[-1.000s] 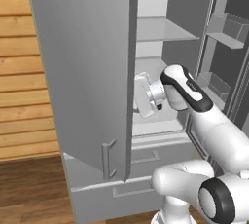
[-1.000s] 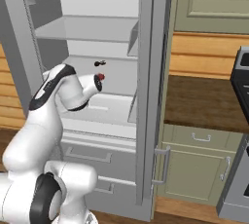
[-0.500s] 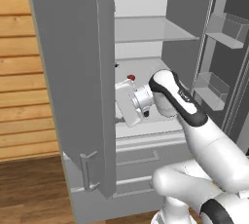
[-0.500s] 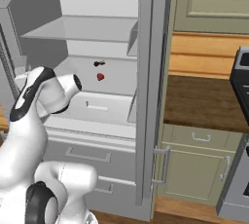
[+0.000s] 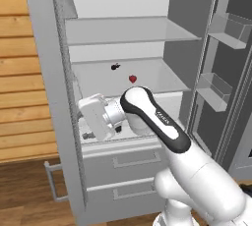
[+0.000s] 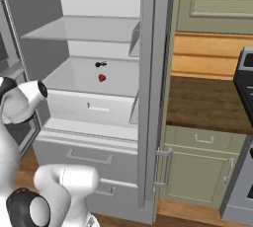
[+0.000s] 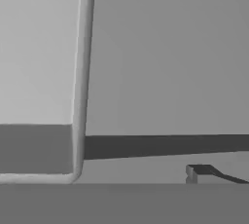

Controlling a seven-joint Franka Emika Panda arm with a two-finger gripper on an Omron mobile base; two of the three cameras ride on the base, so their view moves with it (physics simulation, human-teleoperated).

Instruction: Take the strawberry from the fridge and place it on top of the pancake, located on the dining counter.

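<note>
**Robot hand hovers at open fridge**

The tall light grey fridge (image 5: 59,122) stands open, the tiny bright red strawberry (image 5: 132,78) lying on a white inner shelf (image 6: 79,75) beside a small blackish item (image 5: 115,66). The white arm's two-finger gripper (image 5: 88,130), jaws spread wide and empty, points toward the left door below.

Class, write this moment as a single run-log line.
phase: pushing left fridge door open | gripper: open, empty, by left door edge | strawberry: on fridge shelf, untouched | small dark item: behind it
</note>
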